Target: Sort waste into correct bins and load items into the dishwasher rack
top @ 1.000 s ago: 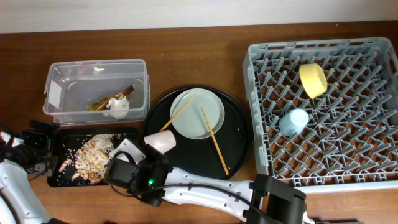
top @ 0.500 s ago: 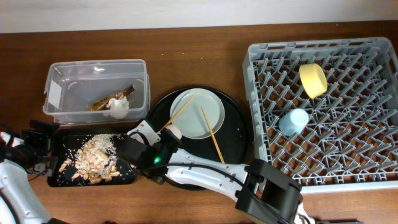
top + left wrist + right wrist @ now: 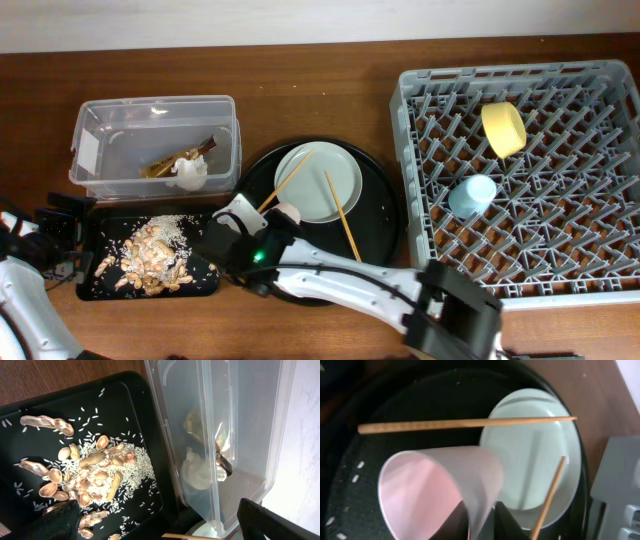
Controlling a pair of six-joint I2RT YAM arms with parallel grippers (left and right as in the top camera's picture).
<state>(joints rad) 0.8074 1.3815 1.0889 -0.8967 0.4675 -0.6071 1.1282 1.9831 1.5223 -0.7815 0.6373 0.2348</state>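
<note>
Right gripper [image 3: 482, 522] has swung up from in front of the scrap tray [image 3: 100, 218] and pinched down within the last second. Its fingers [image 3: 455, 527] clamp one wall of the pink cup [image 3: 440, 480], seemingly one inside the mouth and one outside, probably to lift it clear. The cup lies tipped on the round tray [image 3: 420, 390], beside plate [image 3: 535, 460] and chopsticks [image 3: 465, 423], well apart from the rack [image 3: 408, 170]. Left gripper [image 3: 165, 527] hangs spread wide over the scraps [image 3: 95, 470].

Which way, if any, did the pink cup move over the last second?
Yes: the pink cup moved up and right in the overhead view, toward the pale green plate.
</note>
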